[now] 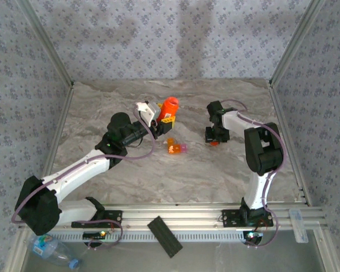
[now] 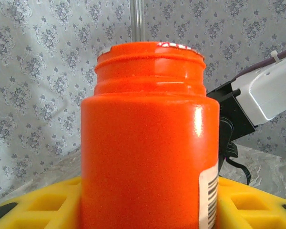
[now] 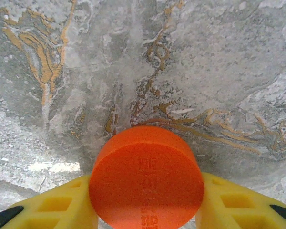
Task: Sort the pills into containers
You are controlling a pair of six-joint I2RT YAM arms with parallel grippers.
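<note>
Presently pinching upright bottle in left tool, toward surface's far edge. Squeezing flat cap in right tool, well to bottle's right.

bottle behind compartment, cap at right

A lab test enclosure — aluminium frame hung with patterned fabric walls around a marble-look tabletop.
</note>
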